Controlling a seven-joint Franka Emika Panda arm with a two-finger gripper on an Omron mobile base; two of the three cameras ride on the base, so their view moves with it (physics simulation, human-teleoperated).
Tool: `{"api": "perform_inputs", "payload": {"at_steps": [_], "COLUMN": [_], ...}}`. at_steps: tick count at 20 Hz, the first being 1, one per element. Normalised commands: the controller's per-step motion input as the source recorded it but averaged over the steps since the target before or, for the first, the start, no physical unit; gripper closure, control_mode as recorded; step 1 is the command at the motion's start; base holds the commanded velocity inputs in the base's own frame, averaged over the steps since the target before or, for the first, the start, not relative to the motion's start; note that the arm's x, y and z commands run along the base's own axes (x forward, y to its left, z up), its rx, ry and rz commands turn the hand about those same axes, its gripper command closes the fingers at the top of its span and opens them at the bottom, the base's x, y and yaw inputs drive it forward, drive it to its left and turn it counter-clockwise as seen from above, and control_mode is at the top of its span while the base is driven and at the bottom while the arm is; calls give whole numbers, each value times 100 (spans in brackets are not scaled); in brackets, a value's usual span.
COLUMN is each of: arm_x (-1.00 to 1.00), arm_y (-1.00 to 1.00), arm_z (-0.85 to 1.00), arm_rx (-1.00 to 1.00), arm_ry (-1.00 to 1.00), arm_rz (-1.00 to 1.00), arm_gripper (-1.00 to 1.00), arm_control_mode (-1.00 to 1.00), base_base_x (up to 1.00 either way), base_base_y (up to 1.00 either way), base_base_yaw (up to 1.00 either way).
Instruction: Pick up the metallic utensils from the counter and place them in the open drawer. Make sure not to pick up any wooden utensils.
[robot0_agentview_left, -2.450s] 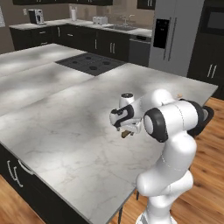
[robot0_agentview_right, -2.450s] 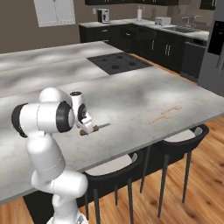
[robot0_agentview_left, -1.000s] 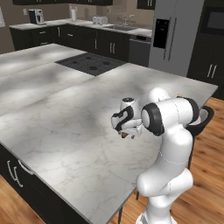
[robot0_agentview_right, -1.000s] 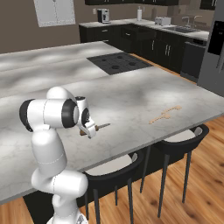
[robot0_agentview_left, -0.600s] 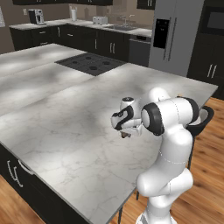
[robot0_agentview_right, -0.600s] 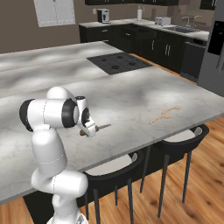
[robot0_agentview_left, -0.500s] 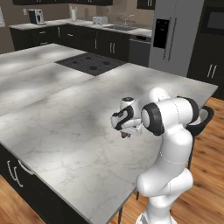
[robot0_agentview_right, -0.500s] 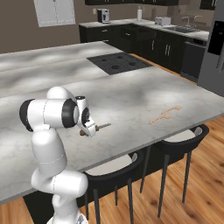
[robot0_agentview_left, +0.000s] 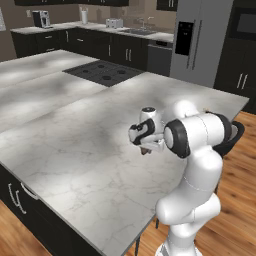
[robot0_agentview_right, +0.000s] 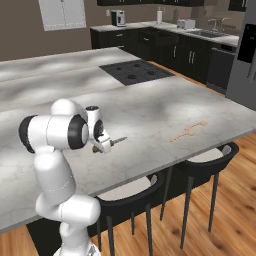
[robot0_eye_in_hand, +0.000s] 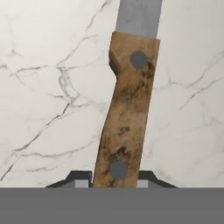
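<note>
- The knife (robot0_eye_in_hand: 127, 113) lies lengthwise before us in the hand view; its brown handle runs up from between the fingertips and its flat grey blade leaves the top edge.
- Our hand (robot0_agentview_left: 145, 148) is clenched on the knife's handle: the two dark fingertips (robot0_eye_in_hand: 76, 178) sit tight against either side of its lower end, with no gap that we can see.
- In the right base view the knife (robot0_agentview_right: 114, 142) pokes out of the hand (robot0_agentview_right: 98, 146) toward the right, its slim silvery blade close over the bench (robot0_agentview_right: 150, 107); we cannot tell whether the tip touches the stone.
- The handle is mottled brown with darker blotches, like worn wood. It has a gentle bend at mid-length and two round grey rivets, one near each end.
- The blade is plain matt grey, straight-sided where we see it.
- The bench is a broad slab of grey-white marbled stone with thin dark veins; soft bands of light and shade lie across it.
- A black cooktop (robot0_agentview_left: 102, 73) with round burners is set flush into the far part of the bench, well apart from the hand.
- A pale wooden utensil (robot0_agentview_right: 188, 131), long and slim with a rounded end, lies flat on the bench near its right edge in the right base view, well apart from the knife.
- Two dark stools (robot0_agentview_right: 210, 154) with thin legs stand on the wooden plank floor at the near edge of the bench.
</note>
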Motion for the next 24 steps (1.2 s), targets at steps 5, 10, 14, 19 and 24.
{"api": "perform_inputs", "payload": {"at_steps": [5, 10, 14, 19, 24], "arm_x": [-21, -41, -59, -75, -60], "arm_y": [-8, -3, 0, 0, 0], "arm_z": [100, 100, 100, 95, 73], "arm_rx": [0, 0, 0, 0, 4], "arm_ry": [0, 0, 0, 0, 0], "arm_rz": [5, 10, 18, 24, 21], "arm_gripper": [100, 100, 100, 100, 100], "arm_control_mode": [-100, -100, -100, -100, -100], "base_base_x": [0, 0, 0, 0, 0], "base_base_y": [0, 0, 0, 0, 0], "base_base_yaw": [0, 0, 0, 0, 0]}}
